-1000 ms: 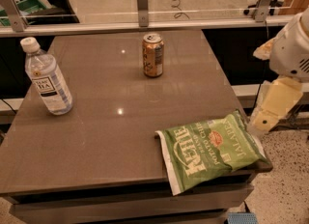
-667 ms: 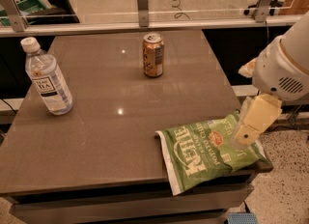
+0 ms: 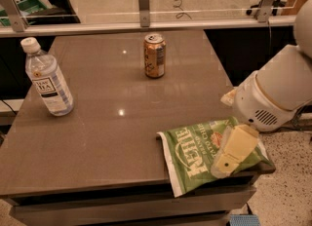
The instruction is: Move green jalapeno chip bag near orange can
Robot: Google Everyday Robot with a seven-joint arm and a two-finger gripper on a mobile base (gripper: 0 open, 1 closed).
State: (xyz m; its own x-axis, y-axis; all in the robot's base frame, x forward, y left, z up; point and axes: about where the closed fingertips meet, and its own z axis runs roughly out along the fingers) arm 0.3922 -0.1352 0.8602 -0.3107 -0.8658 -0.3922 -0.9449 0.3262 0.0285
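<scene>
Watching the gripper (image 3: 228, 158) sit low on the right half of the green jalapeno chip bag (image 3: 192, 154), well apart from the orange can (image 3: 154, 55), forward and right of it. It is wide open, and grips nothing yet. The bag lies flat on the table (image 3: 97, 137); a clear bottle (image 3: 48, 84) stands left of the can

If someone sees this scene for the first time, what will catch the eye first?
The big white robot arm at the right, with its pale yellow tool over the green jalapeno chip bag at the front right corner of the table. Next come the orange can, upright near the far edge, and the clear water bottle at the left.
</scene>
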